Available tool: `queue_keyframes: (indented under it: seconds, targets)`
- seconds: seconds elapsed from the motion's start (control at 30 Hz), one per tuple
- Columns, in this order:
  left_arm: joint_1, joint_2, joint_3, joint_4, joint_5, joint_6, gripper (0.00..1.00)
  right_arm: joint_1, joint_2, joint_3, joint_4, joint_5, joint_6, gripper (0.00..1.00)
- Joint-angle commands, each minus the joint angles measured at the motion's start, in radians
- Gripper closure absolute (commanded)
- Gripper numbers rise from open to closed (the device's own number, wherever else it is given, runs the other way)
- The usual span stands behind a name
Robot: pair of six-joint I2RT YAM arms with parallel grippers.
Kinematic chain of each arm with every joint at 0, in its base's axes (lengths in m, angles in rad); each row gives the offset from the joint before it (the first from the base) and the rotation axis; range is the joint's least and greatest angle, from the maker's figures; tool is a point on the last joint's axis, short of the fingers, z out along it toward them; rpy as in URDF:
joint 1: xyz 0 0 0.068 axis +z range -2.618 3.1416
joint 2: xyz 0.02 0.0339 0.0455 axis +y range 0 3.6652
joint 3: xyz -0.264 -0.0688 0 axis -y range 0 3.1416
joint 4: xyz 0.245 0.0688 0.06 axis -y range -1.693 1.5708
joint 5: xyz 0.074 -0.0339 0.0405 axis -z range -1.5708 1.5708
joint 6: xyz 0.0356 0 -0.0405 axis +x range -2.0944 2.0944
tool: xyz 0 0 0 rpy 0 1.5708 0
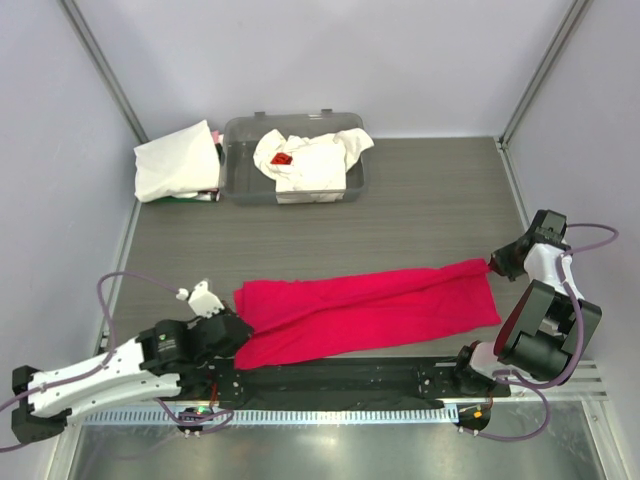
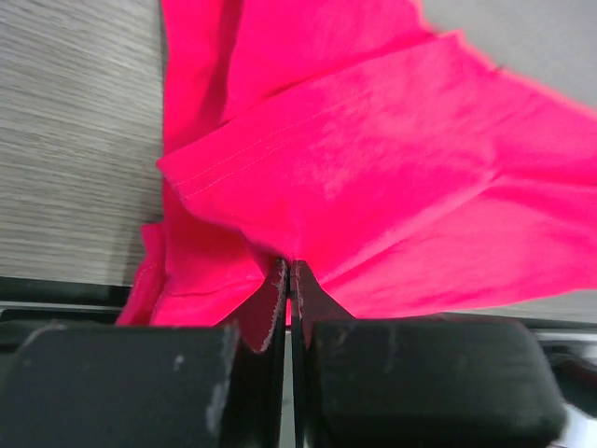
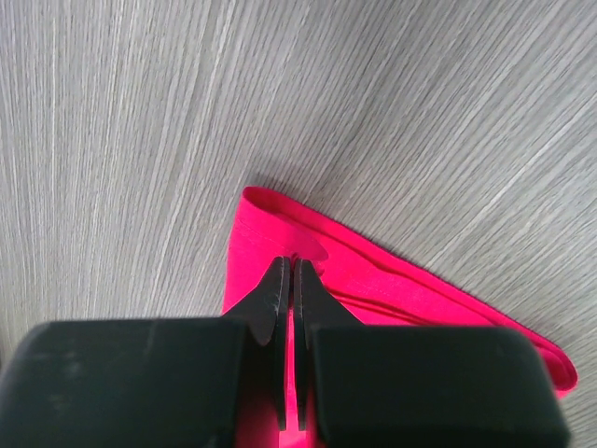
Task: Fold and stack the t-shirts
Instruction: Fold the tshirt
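shirt runs long from 9 to 3 o'clock; left pincer grasps its 9 end, right pincer its 3 end.

In the left wrist view the red shirt runs off the top and right edges, and its far right part is blurred. The fold pinched in the left claw hides the cloth beneath it. In the right wrist view the shirt passes behind the right claw and off the bottom edge. From above, the red mark on the white shirt in the tub is too small to make out. The white pile beside the tub covers something coloured that cannot be identified.
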Motion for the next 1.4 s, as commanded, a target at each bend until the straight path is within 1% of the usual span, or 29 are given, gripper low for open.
queue_keyframes:
  seconds: [0.0, 0.13, 0.2, 0.27, 0.3, 0.33, 0.4, 0.43, 0.47, 0.53, 0.57, 0.63, 0.7, 0.73, 0.77, 0.8, 0.83, 0.87, 0.9, 0.93, 0.97, 1.0, 1.03, 1.07, 1.2, 1.23, 1.27, 1.33, 1.37]
  targets:
    - [-0.004, -0.124, -0.010, -0.124, -0.088, -0.078, 1.00, -0.006, -0.011, -0.007, 0.017, 0.022, 0.014, 0.99]
    - [-0.004, -0.168, -0.084, -0.064, -0.034, -0.078, 1.00, -0.008, -0.003, -0.018, 0.025, 0.018, 0.017, 0.99]
    - [-0.004, -0.156, -0.118, 0.020, 0.015, -0.071, 0.98, -0.006, -0.003, -0.023, 0.028, 0.014, 0.017, 0.99]
    - [-0.004, -0.105, -0.142, 0.069, 0.055, -0.069, 0.93, -0.006, 0.000, -0.024, 0.027, 0.013, 0.015, 0.99]
    - [-0.004, -0.084, -0.142, 0.091, 0.063, -0.068, 0.90, -0.008, 0.002, -0.024, 0.028, 0.011, 0.014, 0.96]
    - [-0.004, -0.038, -0.127, 0.095, 0.067, -0.065, 0.80, -0.006, 0.000, -0.024, 0.027, 0.007, 0.014, 0.90]
    - [-0.006, -0.005, -0.098, 0.092, 0.074, -0.052, 0.70, -0.008, -0.007, -0.021, 0.024, 0.004, 0.007, 0.58]
    - [-0.007, 0.009, -0.084, 0.094, 0.071, -0.031, 0.62, -0.008, -0.011, -0.020, 0.022, -0.002, 0.006, 0.37]
    - [-0.009, 0.025, -0.051, 0.094, 0.067, -0.020, 0.59, -0.008, -0.020, -0.017, 0.019, -0.004, -0.003, 0.18]
    - [-0.012, 0.041, -0.018, 0.092, 0.048, 0.020, 0.52, -0.005, -0.056, 0.002, 0.005, -0.001, -0.009, 0.11]
    - [-0.012, 0.048, 0.015, 0.089, 0.040, 0.035, 0.51, 0.002, -0.073, 0.008, -0.001, 0.007, -0.012, 0.07]
    - [-0.012, 0.091, 0.043, 0.091, 0.017, 0.057, 0.49, 0.026, -0.131, 0.026, -0.013, 0.022, -0.017, 0.06]
    - [-0.012, 0.163, 0.065, 0.118, 0.005, 0.090, 0.48, 0.122, -0.167, 0.042, -0.016, 0.053, -0.020, 0.05]
    - [-0.012, 0.192, 0.068, 0.134, -0.008, 0.100, 0.46, 0.179, -0.187, 0.048, -0.018, 0.054, -0.023, 0.05]
    - [-0.012, 0.222, 0.066, 0.154, -0.015, 0.106, 0.45, 0.236, -0.192, 0.054, -0.024, 0.091, -0.023, 0.06]
    - [-0.012, 0.245, 0.060, 0.198, -0.023, 0.104, 0.42, 0.362, -0.189, 0.065, -0.030, 0.120, -0.019, 0.06]
    - [-0.010, 0.295, 0.054, 0.227, -0.028, 0.104, 0.36, 0.423, -0.184, 0.065, -0.032, 0.120, -0.014, 0.06]
    - [-0.009, 0.314, 0.039, 0.264, -0.029, 0.106, 0.33, 0.477, -0.158, 0.063, -0.027, 0.117, -0.013, 0.07]
    - [0.020, 0.331, 0.017, 0.372, -0.014, 0.133, 0.33, 0.583, -0.143, 0.050, -0.023, 0.111, -0.009, 0.07]
    - [0.055, 0.361, -0.034, 0.435, 0.026, 0.153, 0.33, 0.624, -0.105, 0.040, 0.005, 0.100, -0.014, 0.08]
    - [0.098, 0.380, -0.062, 0.498, 0.125, 0.176, 0.34, 0.664, -0.084, 0.028, 0.019, 0.094, -0.019, 0.08]
    - [0.196, 0.400, -0.084, 0.611, 0.185, 0.216, 0.36, 0.714, -0.057, 0.014, 0.023, 0.117, -0.020, 0.08]
    - [0.241, 0.451, -0.111, 0.653, 0.230, 0.242, 0.36, 0.733, -0.034, 0.005, 0.030, 0.120, -0.023, 0.09]
    - [0.310, 0.481, -0.110, 0.692, 0.283, 0.265, 0.37, 0.749, 0.013, -0.001, 0.036, 0.120, -0.032, 0.09]
    - [0.416, 0.662, -0.032, 0.709, 0.348, 0.395, 0.37, 0.818, 0.081, -0.056, 0.050, 0.146, -0.014, 0.11]
    - [0.434, 0.697, -0.014, 0.711, 0.359, 0.431, 0.37, 0.847, 0.086, -0.066, 0.048, 0.166, -0.003, 0.11]
    - [0.465, 0.772, 0.026, 0.721, 0.366, 0.451, 0.38, 0.864, 0.089, -0.092, 0.051, 0.169, 0.016, 0.11]
    - [0.496, 0.843, 0.069, 0.737, 0.385, 0.494, 0.38, 0.908, 0.091, -0.115, 0.050, 0.176, 0.044, 0.11]
    - [0.522, 0.924, 0.123, 0.750, 0.390, 0.509, 0.39, 0.926, 0.086, -0.142, 0.051, 0.171, 0.079, 0.11]
